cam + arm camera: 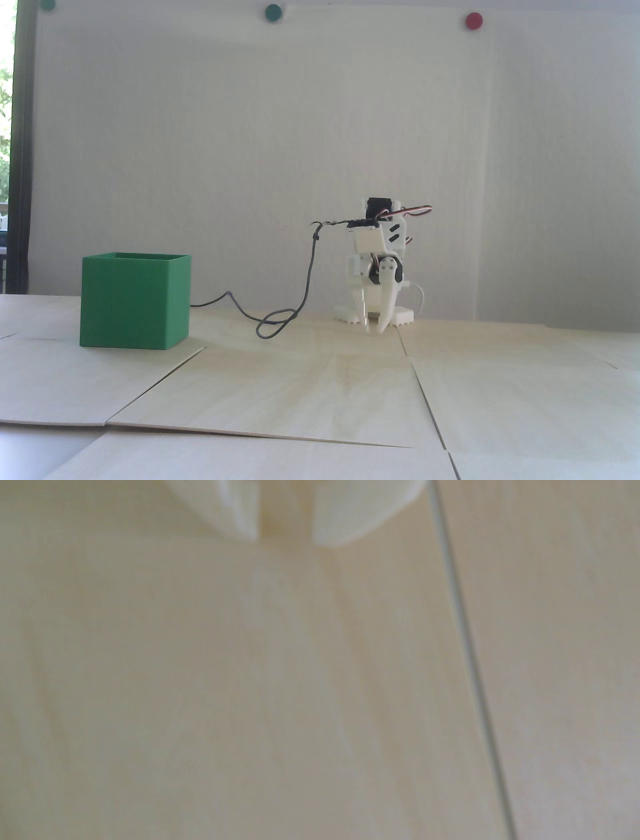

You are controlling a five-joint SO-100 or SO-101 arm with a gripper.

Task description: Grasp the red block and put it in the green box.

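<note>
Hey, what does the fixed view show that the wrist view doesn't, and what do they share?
Only the fixed view shows the green box, the folded arm, its grey cable and the colored wall dots. Only the wrist view shows, blurred and close up, the bare wood under the fingertips beside a panel seam. Both show the end effector, slightly open and empty, over the wooden table. Neither shows the red block.

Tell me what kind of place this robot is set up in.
Probably a home or hobby workspace, not a factory. A small white robot arm sits on a table covered with pale wood sheets, backed by a plain white wall with coloured round dots, and a window edge showing greenery on the left.
</note>
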